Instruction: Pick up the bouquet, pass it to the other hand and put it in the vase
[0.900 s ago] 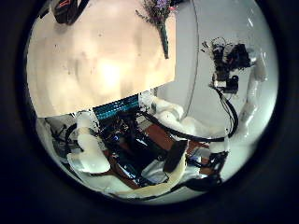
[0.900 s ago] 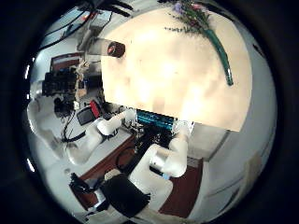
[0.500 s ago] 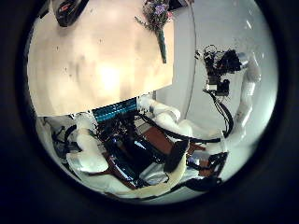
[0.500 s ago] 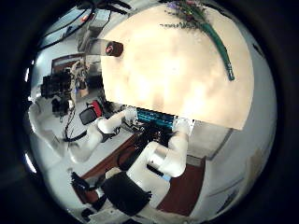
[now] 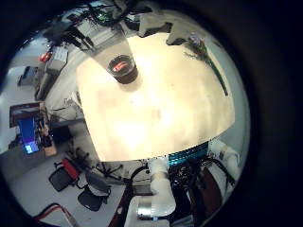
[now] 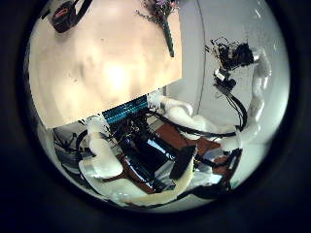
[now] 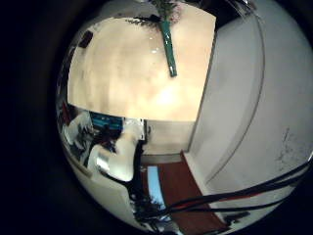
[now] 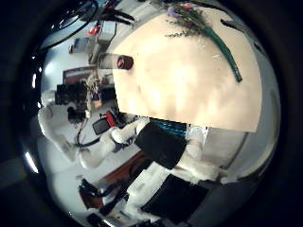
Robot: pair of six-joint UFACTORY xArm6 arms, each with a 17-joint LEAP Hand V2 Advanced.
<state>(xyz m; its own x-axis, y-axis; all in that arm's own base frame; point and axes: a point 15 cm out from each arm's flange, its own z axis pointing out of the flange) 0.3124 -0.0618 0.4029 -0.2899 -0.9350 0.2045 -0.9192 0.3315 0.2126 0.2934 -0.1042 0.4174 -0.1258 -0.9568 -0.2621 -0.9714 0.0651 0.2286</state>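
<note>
**Inspector:** Report your hands first.

**Operator:** My right hand [image 6: 233, 60] shows in the left palm's thumb-side view, out at the end of its raised arm, off to the side of the table [image 5: 161, 113]. It is too small there for me to say whether it is released or clenched. My left hand [image 8: 71, 96] shows the same way in the right palm's thumb-side view, and I cannot tell its state either. Nothing lies close against either palm.

**Inspector:** Pose?

**Operator:** Both palms face down over the table from well above it. Nearly the whole tabletop fits in the left little-finger-side view.

**Inspector:** The surface, and the task's things?

**Operator:** The table is plain and flat. The bouquet [image 5: 204, 57] lies flat on it near a corner, on the side away from my arms' mounts, well apart from both hands, with its stems along the table edge and its blooms toward the corner. The vase [image 5: 121, 68] stands upright on the same far side near the other corner, mouth open toward my left palm, well apart from the bouquet.

**Inspector:** The room?

**Operator:** Office chairs [image 5: 90, 194] stand on the floor beside the table.
</note>
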